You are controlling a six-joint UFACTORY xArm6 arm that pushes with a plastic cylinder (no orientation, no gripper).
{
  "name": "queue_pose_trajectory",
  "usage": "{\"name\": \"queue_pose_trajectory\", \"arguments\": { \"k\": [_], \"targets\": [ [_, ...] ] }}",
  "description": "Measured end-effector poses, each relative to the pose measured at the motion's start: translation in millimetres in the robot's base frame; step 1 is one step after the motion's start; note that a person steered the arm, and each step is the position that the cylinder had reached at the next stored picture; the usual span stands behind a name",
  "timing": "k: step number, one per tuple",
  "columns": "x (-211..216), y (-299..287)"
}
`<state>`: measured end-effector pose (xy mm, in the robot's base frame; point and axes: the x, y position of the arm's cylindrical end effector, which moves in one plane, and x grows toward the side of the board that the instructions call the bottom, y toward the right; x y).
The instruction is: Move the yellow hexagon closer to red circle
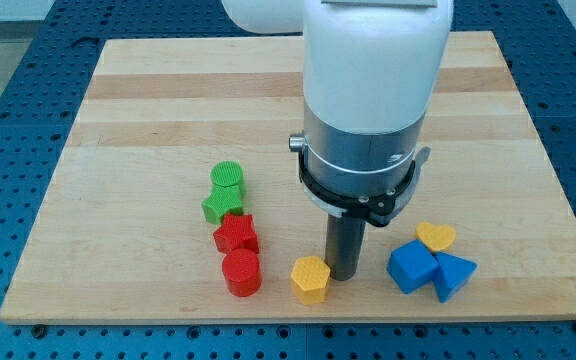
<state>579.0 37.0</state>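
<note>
The yellow hexagon [310, 278] lies near the view's bottom edge of the wooden board [148, 120]. The red circle [241, 272] stands a short way to its left, with a gap between them. My tip [345, 275] rests on the board just right of the yellow hexagon, touching or nearly touching its right side. The rod hangs from the large white and grey arm [368, 110] that fills the view's top middle.
A red star [236, 234] sits just above the red circle. A green star [219, 205] and a green circle [228, 177] lie above that. At the right are a yellow heart [435, 237], a blue cube [412, 267] and a blue triangle [453, 274].
</note>
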Motion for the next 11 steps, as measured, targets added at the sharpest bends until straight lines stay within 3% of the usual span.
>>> {"name": "queue_pose_trajectory", "arguments": {
  "k": [3,6,11],
  "targets": [
    [0.3,29.1],
    [38.6,27.9],
    [20.2,-5.8]
  ]
}}
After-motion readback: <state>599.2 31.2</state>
